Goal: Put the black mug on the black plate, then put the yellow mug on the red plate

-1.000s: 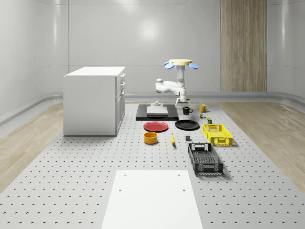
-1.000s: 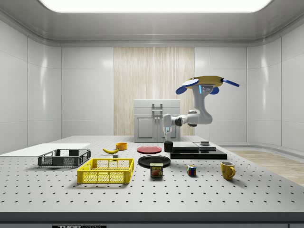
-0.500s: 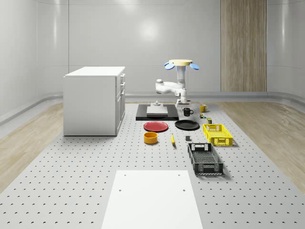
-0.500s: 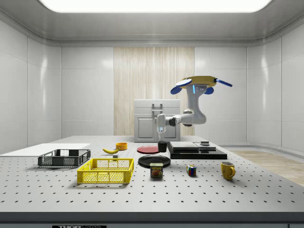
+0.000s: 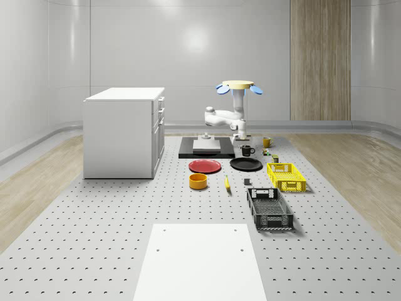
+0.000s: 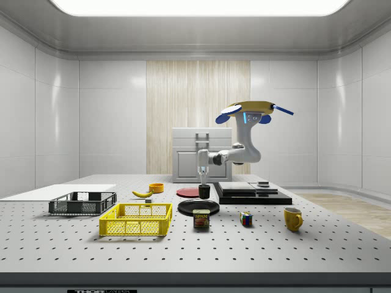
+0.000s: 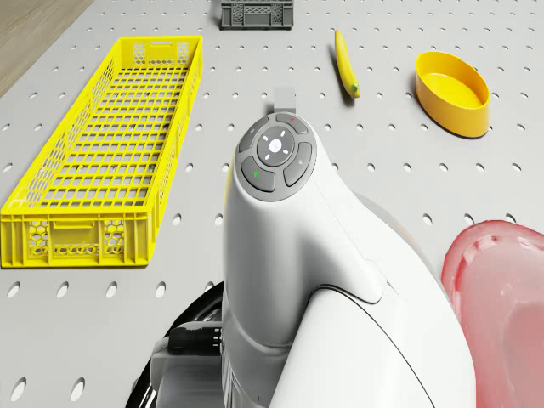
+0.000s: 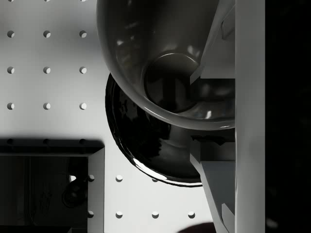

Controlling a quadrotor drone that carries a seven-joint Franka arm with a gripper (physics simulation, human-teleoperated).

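Drone (image 6: 253,110) hovers above the table (image 6: 342,244) beside the black platform (image 6: 253,196). Gripper (image 6: 203,181) grasps the black mug (image 6: 204,191), held raised over the black plate (image 6: 198,207). Yellow mug (image 6: 292,218) stands well apart from the red plate (image 6: 189,191).

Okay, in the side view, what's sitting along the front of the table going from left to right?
Black crate → yellow crate → Spam can → Rubik's cube → yellow mug.
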